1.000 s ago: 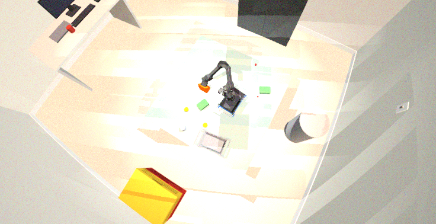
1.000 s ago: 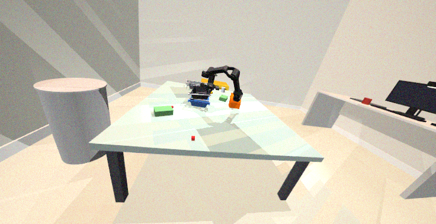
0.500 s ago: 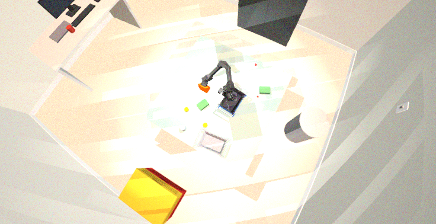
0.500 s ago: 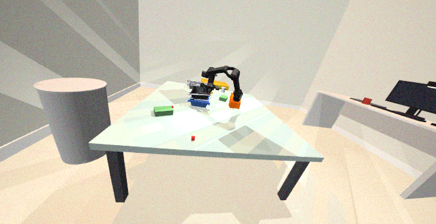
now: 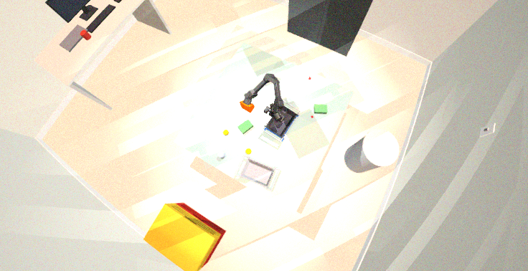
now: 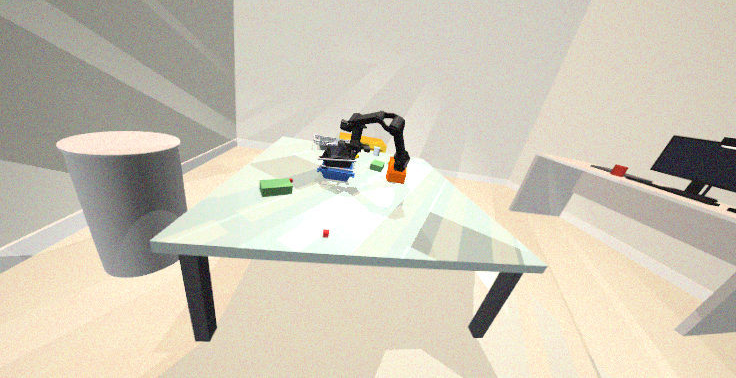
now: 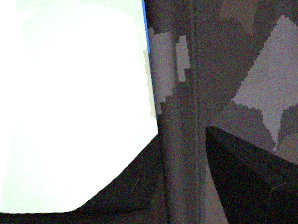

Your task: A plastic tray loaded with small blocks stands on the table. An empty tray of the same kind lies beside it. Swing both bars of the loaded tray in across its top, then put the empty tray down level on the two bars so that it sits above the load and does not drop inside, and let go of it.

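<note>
My gripper (image 5: 277, 117) (image 6: 353, 150) (image 7: 182, 131) is shut on one long side wall of the black tray (image 5: 285, 122) (image 6: 337, 154) (image 7: 177, 155). The black tray looks empty and is held over the blue tray (image 5: 274, 133) (image 6: 335, 174). Only the blue tray's edge shows past it in the top view, so its load is hidden. Pale wire bars (image 6: 338, 159) cross between the trays in the exterior view; which tray each belongs to is unclear. Pale wire also shows beyond the lower end. I cannot tell whether the black tray touches the bars or is quite level.
A pale grey tray (image 5: 275, 175) (image 6: 325, 141) stands apart. Green blocks (image 5: 245, 126) (image 5: 320, 108) (image 6: 275, 187) flank the stack. Yellow balls (image 5: 225, 132) (image 5: 248, 151), a small pale cup (image 6: 376, 150) and small red cubes (image 5: 309, 78) (image 6: 325, 233) lie around. The orange block (image 5: 247, 106) (image 6: 396, 171) is at the arm's base.
</note>
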### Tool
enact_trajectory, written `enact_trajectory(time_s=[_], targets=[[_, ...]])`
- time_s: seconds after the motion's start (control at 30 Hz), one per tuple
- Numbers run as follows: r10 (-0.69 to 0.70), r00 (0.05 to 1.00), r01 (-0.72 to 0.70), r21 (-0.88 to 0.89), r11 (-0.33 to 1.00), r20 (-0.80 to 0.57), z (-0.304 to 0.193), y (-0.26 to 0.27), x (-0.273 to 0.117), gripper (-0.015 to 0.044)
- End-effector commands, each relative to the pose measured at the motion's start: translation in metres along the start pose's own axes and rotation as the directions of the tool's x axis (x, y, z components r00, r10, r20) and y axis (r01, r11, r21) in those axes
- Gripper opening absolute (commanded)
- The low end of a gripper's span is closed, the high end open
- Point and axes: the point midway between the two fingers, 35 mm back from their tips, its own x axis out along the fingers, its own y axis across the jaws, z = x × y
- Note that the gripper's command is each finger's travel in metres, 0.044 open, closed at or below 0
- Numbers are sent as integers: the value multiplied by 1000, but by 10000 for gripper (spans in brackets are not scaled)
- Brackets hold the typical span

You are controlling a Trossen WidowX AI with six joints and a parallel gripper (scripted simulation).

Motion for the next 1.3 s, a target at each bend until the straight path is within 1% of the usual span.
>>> enact_trajectory(time_s=[0.0, 0.23, 0.27, 0.57, 1.27], targets=[[22, 1000, -22, -14, 1000, 2, 5, 2, 6, 0], [22, 1000, -22, -14, 1000, 2, 5, 2, 6, 0], [1, 1000, -1, 0, 1000, 0, 0, 0, 0, 0], [22, 1000, -22, -14, 1000, 2, 6, 4, 13, 0], [22, 1000, -22, -14, 1000, 3, 6, 4, 14, 0]])
